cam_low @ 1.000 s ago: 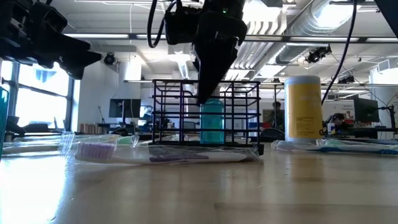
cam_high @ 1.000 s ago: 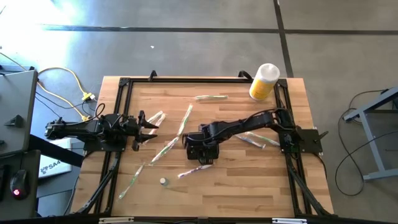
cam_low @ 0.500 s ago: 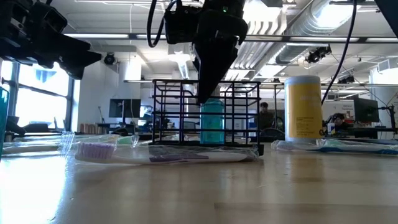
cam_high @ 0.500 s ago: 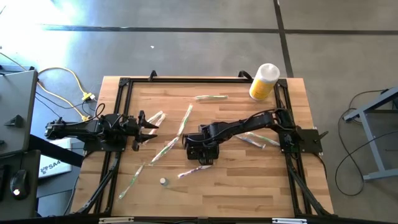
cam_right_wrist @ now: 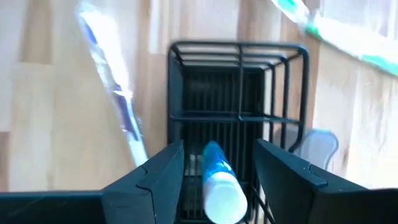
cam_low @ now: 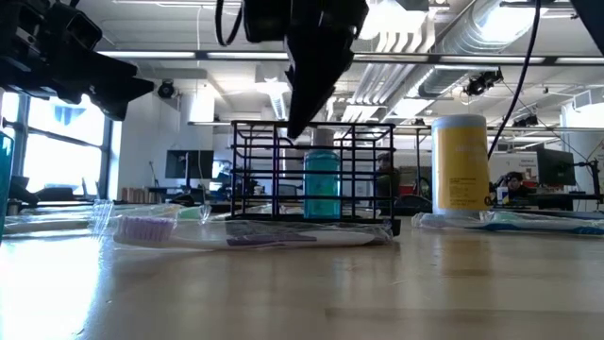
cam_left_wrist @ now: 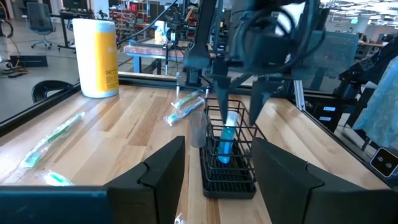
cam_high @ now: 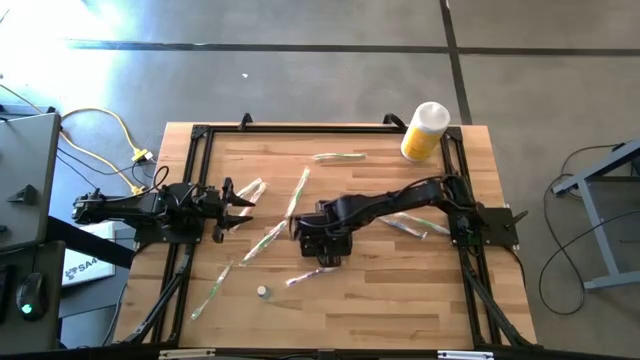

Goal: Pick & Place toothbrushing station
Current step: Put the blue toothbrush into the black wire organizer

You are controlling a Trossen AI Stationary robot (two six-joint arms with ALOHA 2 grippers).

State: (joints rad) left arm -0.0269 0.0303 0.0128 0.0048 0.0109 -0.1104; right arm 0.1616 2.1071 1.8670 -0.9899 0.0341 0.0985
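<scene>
The toothbrushing station, a black wire organiser box (cam_low: pixel 368 179), stands on the wooden table near its middle (cam_high: pixel 330 254). It also shows in the left wrist view (cam_left_wrist: pixel 230 177) and the right wrist view (cam_right_wrist: pixel 239 68). A blue bottle with a white cap (cam_low: pixel 321 179) leans inside one compartment (cam_left_wrist: pixel 226 142). My right gripper (cam_left_wrist: pixel 238 102) is open just above the box, with a finger on either side of the bottle's cap (cam_right_wrist: pixel 222 198); it touches nothing. My left gripper (cam_high: pixel 238 200) is open and empty near the table's left edge.
Several clear-wrapped toothbrushes lie around the box, one just in front of it (cam_low: pixel 245 231) and others to its left (cam_high: pixel 265 240) and right (cam_high: pixel 410 225). A yellow bottle with a white cap (cam_high: pixel 424 130) stands at the far right corner. A small clear cup (cam_left_wrist: pixel 198 127) stands beside the box.
My right gripper has risen above the box and gone slightly toward the table's left edge. The blue bottle's white cap, hidden behind the fingers before, now shows. The bottle and the box have stayed in place.
</scene>
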